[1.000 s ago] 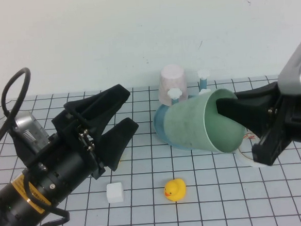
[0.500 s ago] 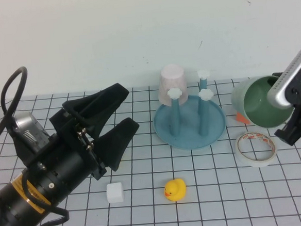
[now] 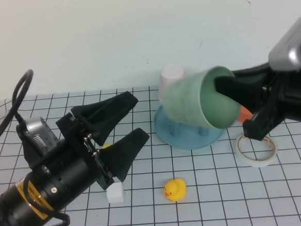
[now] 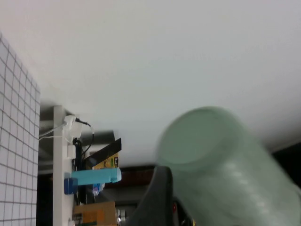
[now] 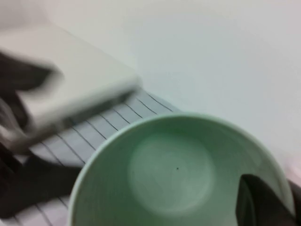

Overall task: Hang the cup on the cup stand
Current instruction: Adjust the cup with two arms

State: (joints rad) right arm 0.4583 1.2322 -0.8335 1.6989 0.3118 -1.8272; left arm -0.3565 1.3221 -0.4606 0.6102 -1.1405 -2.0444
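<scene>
Right end effector (image 3: 230, 89) clamped on the rim of the cup (image 3: 199, 103), one finger inside the mouth, cup held on its side in the air over the cup stand (image 3: 188, 133), mouth toward the right arm. Left end effector (image 3: 123, 126) with jaws spread wide and empty, raised over the left of the counter (image 3: 208, 202). On the counter: rubber duck (image 3: 175, 190), white cube (image 3: 115, 192), tape roll (image 3: 255, 148); pink cup (image 3: 170, 78) on a rear peg.
</scene>
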